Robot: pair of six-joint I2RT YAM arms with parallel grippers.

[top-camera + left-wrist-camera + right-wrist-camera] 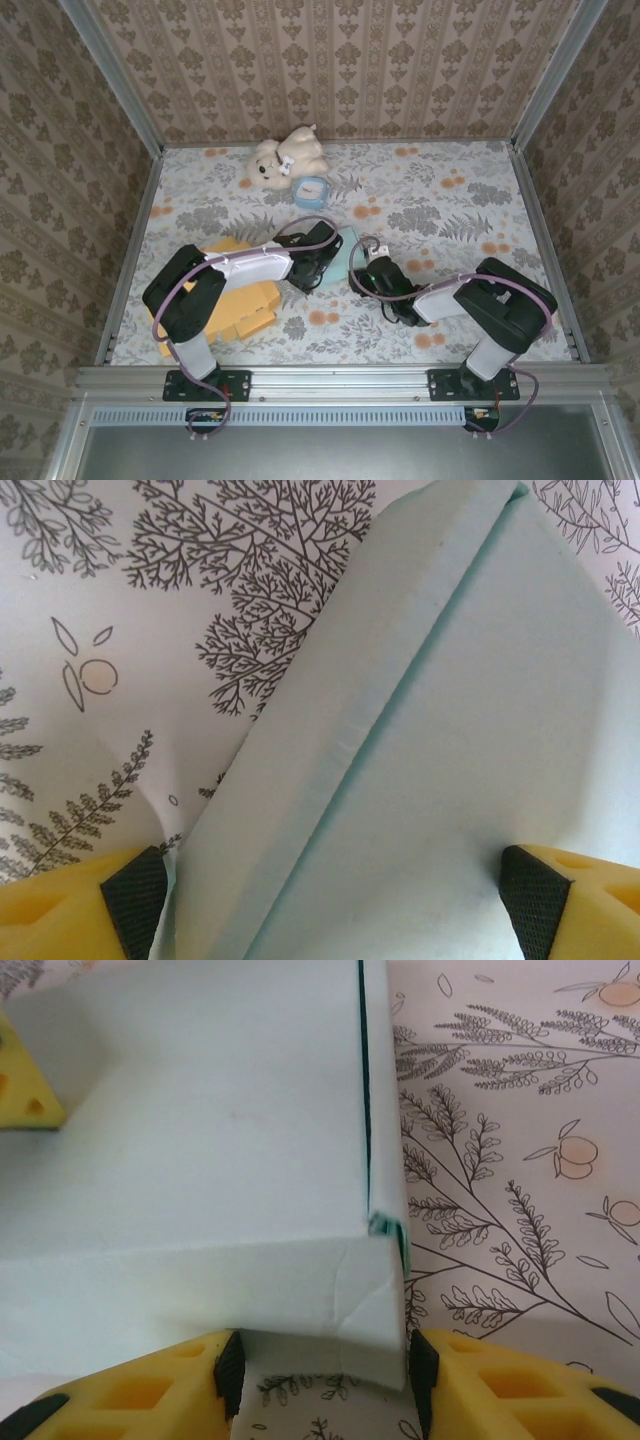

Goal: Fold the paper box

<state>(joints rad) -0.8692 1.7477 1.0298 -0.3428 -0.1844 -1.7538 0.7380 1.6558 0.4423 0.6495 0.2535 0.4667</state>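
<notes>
Yellow-fingered with black pads, the right gripper point(325, 1372) sits low at one end of the pale mint paper box point(190, 1130). Its jaws are about half apart, and a creased corner flap point(345, 1300) of the box hangs between the pads. Whether they pinch it or merely flank it I cannot tell. The left gripper point(335, 910) stands wide and clamps nothing: one pad is just off the box's long side flap point(370, 660), the other over the flat panel. The box lies about the middle of the flower-printed worktop point(450, 210), between the two grippers and somewhat nearer the near edge than the far one.

The step in hand looks like raising the walls. The long flap is part-folded along its crease, and the end wall at the right gripper is up but rumpled at its corner. The next move probably calls for one arm to pin the panel down while the other tucks that corner in along the crease. It should be done gently, since the paper already wrinkles and the light box could slide.

A cream plush bear point(285, 158) lies by the far edge with a small light-blue object point(312, 190) just beside it, both well apart from the box. Flat yellow cardboard pieces point(245, 305) lie toward the near-left corner under the left arm, which might brush them.
</notes>
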